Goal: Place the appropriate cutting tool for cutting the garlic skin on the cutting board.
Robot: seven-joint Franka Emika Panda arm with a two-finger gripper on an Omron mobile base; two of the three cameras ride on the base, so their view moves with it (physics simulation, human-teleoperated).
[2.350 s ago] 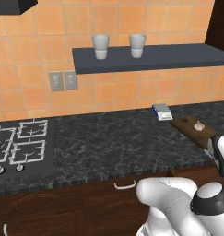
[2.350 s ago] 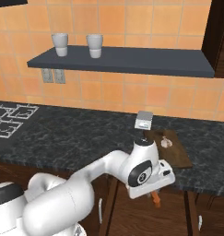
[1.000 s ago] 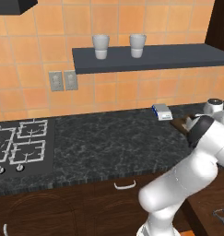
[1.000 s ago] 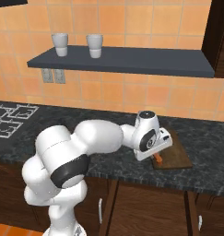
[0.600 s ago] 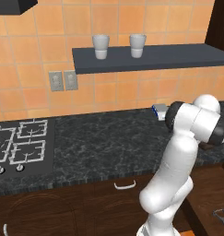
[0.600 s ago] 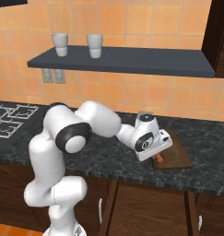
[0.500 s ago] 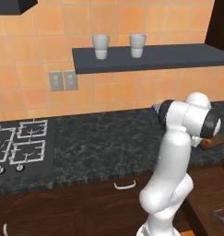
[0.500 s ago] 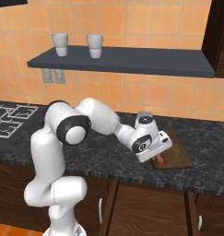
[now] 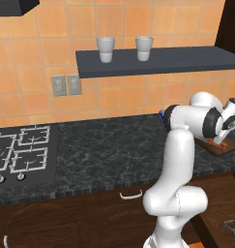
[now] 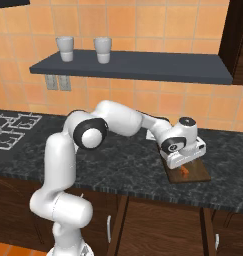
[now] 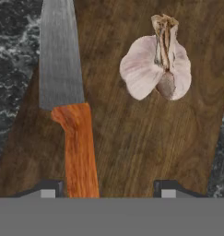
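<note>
Here the knife (image 11: 72, 120) lies flat on the cutting board (image 11: 132, 147), its orange-red handle pointing toward the camera and its grey blade running away from it in the hand view. The garlic (image 11: 157, 64) sits on the same board, beside the blade and apart from it. The end effector (image 11: 105, 188) hovers low over the board with its two dark tips spread wide; the handle lies just inside the left tip, and whether that tip touches it cannot be told. The other tip stands well clear of the handle, so the fingers are not closed on anything. From the right base view the end effector (image 10: 185, 159) hangs over the board (image 10: 198, 176) on the dark speckled desk (image 10: 118, 160), with a bit of orange handle (image 10: 184, 170) showing beneath it. Two cups (image 10: 65, 48) stand on the wall shelf (image 10: 143, 67)
</note>
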